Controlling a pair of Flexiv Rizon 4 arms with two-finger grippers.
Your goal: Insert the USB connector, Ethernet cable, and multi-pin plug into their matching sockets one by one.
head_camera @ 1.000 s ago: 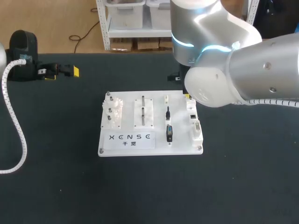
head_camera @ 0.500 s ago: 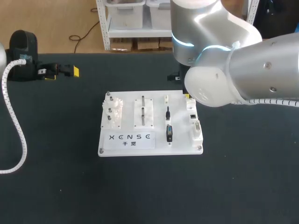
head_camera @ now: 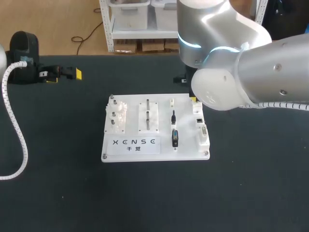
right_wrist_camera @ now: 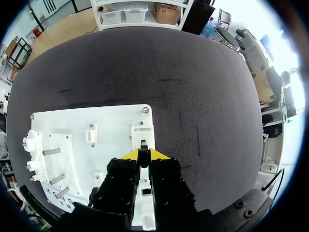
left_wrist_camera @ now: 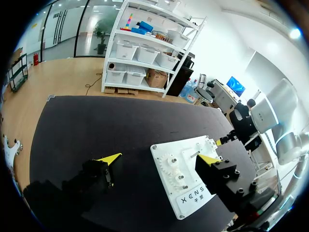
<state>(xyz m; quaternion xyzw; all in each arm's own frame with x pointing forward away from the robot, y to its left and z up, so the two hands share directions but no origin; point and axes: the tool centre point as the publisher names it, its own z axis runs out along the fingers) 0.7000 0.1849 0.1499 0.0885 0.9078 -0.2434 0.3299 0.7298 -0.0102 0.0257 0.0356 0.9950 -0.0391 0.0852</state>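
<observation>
In the right wrist view my right gripper (right_wrist_camera: 144,153) is shut on a small black connector (right_wrist_camera: 143,145), apparently the USB one, directly over the far end of the white socket strip (right_wrist_camera: 143,129). From the head view only a yellow tip of that gripper (head_camera: 194,100) shows under the arm, at the white board's (head_camera: 154,150) far right corner. A black cable plug (head_camera: 174,117) and the dark multi-pin plug (head_camera: 175,137) lie in their holders on the board. The socket strip (head_camera: 202,130) runs along its right edge. My left gripper (head_camera: 67,73) rests open, far off to the left.
Upright pegs (head_camera: 147,112) and white gear pieces (head_camera: 117,116) stand on the board's left and middle. A white corrugated hose (head_camera: 17,135) loops over the black mat at far left. In the left wrist view the board (left_wrist_camera: 193,193) lies ahead of the open left gripper (left_wrist_camera: 159,158).
</observation>
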